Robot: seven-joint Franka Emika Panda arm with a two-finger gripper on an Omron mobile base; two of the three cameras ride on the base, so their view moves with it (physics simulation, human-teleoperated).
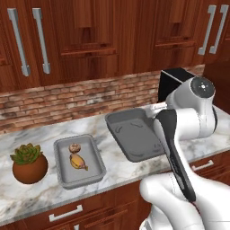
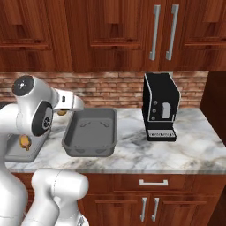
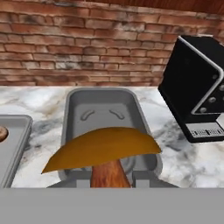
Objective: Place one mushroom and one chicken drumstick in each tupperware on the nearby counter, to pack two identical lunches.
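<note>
1. Marble counter [image 1: 112, 173] runs along the front, over brown wood drawers with silver handles.
2. On its left sits a round brown plant pot [image 1: 29, 164].
3. Just right of the pot is the small grey tray [image 1: 96, 157]. A mushroom [image 1: 74, 147] and a chicken drumstick [image 1: 78, 162] lie in it.
4. My pincer [image 3: 111, 179] hangs over the near end of the big grey tray [image 2: 90, 150]. It is nearly closed and squeezes a mushroom [image 3: 103, 151] between its two tips.
5. The big tray's grey floor is bare.
6. Far right, a black coffee machine [image 2: 160, 106] stands by the brick wall [image 2: 110, 86].
</note>
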